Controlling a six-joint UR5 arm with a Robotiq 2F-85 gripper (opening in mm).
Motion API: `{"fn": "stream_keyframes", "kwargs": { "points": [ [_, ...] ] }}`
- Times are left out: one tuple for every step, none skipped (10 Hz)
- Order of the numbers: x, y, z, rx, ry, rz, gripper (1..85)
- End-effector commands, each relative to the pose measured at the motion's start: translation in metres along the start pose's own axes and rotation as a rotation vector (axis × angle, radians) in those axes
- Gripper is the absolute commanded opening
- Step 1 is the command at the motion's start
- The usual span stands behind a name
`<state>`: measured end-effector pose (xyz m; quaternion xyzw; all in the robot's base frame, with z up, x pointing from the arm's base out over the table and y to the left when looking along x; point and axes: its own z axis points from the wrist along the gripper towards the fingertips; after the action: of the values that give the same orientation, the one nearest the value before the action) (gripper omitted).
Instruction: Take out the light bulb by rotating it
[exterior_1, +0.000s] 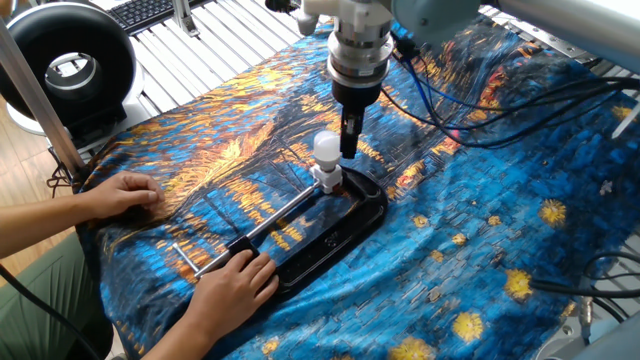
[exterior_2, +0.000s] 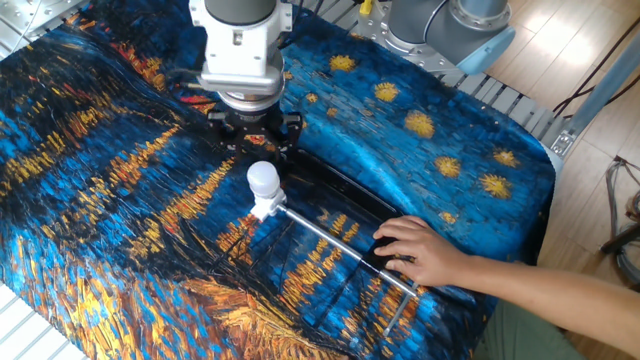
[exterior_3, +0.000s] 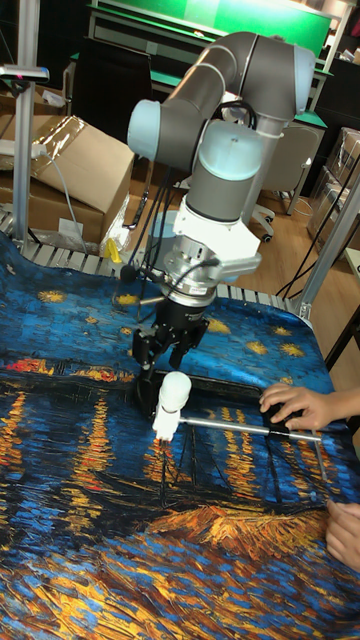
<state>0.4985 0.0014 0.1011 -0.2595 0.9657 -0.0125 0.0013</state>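
Partly hidden: light bulb (exterior_1: 325, 148) neck.

My arm (exterior_3: 240, 120): thick grey tube links, pale blue joint caps. White wrist flange (exterior_2: 238, 62) above a ribbed silver collar (exterior_1: 360, 55). Black two-finger gripper (exterior_3: 163, 362) below it. Black cables (exterior_3: 150, 225) loop off the wrist; blue and black ones trail behind in one fixed view.

I am viewing a table (exterior_1: 190, 55) with a slatted metal top, which is carrying a blue and orange starry-night patterned cloth (exterior_1: 480, 220). A black G-clamp is lying directly on the cloth. Two human hands (exterior_1: 235, 285) are resting on cloth and clamp.
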Motion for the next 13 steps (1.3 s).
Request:
{"fn": "stream_keyframes", "kwargs": {
  "points": [
    [-0.003,0.008,-0.004,-0.024,-0.001,0.201,55.7],
    [-0.006,0.015,-0.005,-0.044,-0.002,0.233,55.7],
    [-0.009,0.018,-0.005,-0.052,-0.006,0.253,55.7],
    [-0.012,0.021,-0.006,-0.055,-0.007,0.268,55.3],
    [-0.014,0.023,-0.005,-0.060,-0.010,0.289,55.0],
    [-0.018,0.023,-0.004,-0.062,-0.017,0.316,55.0],
    [-0.019,0.021,-0.003,-0.055,-0.015,0.330,54.7],
    [-0.022,0.023,-0.002,-0.066,-0.021,0.351,54.7],
    [-0.024,0.023,-0.001,-0.068,-0.024,0.363,54.7],
    [-0.025,0.022,0.001,-0.066,-0.025,0.374,53.7],
    [-0.027,0.024,0.001,-0.075,-0.028,0.385,53.7],
    [-0.028,0.024,0.002,-0.075,-0.029,0.390,53.3],
    [-0.029,0.023,0.003,-0.074,-0.030,0.402,52.7]
  ]
}}
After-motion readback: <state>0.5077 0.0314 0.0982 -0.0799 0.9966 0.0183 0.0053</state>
